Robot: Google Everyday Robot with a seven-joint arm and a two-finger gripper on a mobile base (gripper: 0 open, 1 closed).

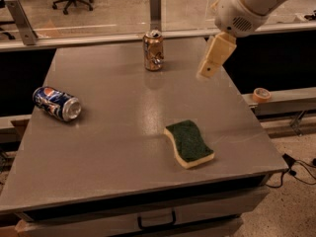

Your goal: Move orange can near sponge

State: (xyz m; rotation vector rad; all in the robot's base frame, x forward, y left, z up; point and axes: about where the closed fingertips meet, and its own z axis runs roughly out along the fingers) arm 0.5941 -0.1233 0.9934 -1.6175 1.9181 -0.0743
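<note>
Orange can (153, 50), upright near the far edge of the tabletop (113, 147), well apart from the sponge (189, 143) toward the near right corner: probably light, thin-walled, slippery, best taken mid-body; gripper (215, 59) hovers to its right, open or closed unclear.

The orange can (153, 50), by the far edge, is copper-orange with white and dark markings and a silver top. The sponge (189, 143), toward the near right corner, has a dark green top over pale yellow foam. The Pepsi can (57, 103), near the left edge, is blue with red and white and a silver end. The table (108, 152) is plain grey. The gripper (211, 65), above the right edge toward the far corner, is cream.
</note>
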